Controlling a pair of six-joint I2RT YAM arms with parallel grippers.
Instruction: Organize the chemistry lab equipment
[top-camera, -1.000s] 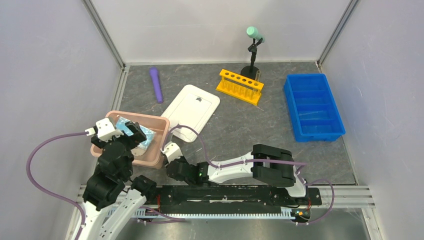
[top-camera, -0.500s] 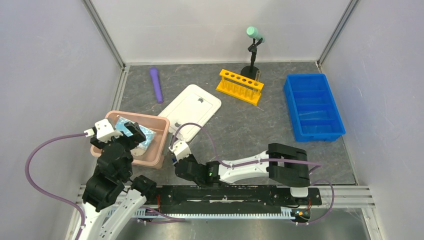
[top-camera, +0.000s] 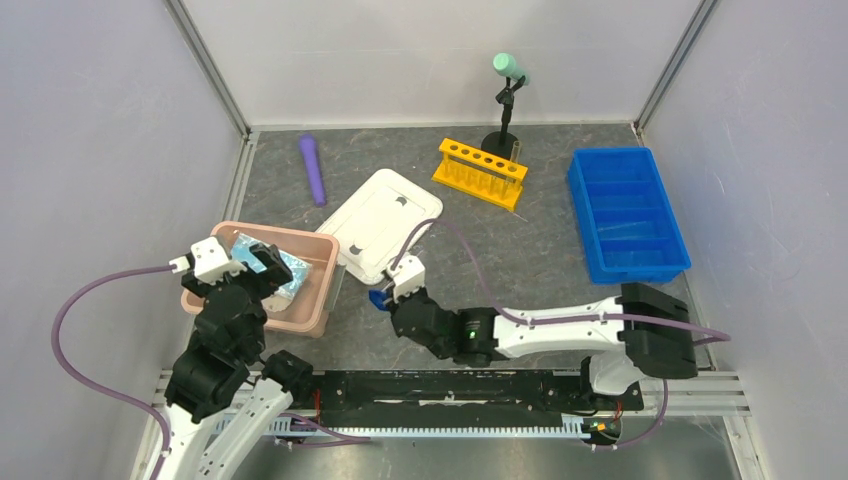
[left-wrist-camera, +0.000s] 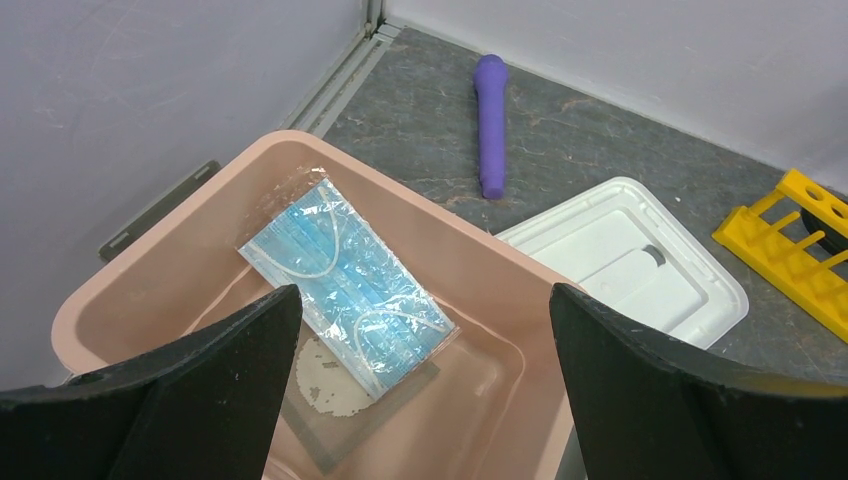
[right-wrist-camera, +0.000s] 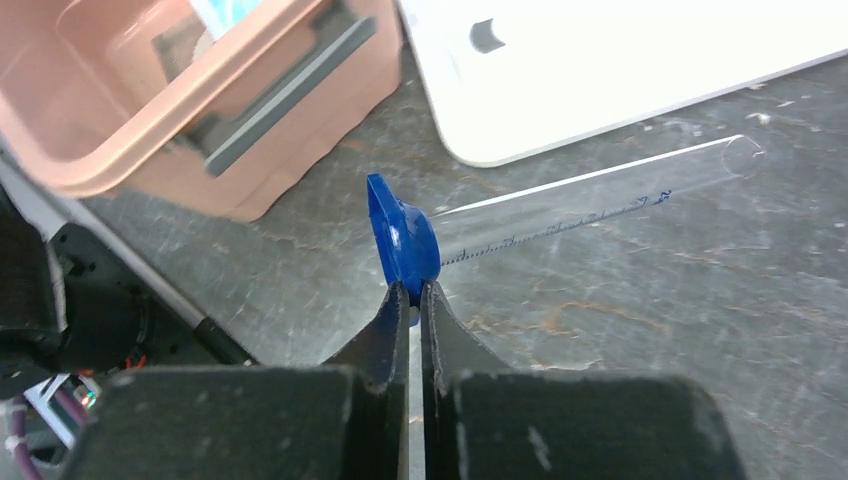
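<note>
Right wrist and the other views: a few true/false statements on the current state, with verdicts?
1. The right end effector is shut on the blue cap of the clear tube. True.
2. The mask lies on the white lid. False: it lies in the pink bin.
3. The left end effector is open above the bin. True.
4. The purple cylinder stands in the yellow rack. False: it lies on the table, apart from the rack.

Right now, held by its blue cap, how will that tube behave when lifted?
The tube looks rigid and clear: probably light, not floppy. The right gripper holds just its cap rim, so it may swing or slip.
</note>
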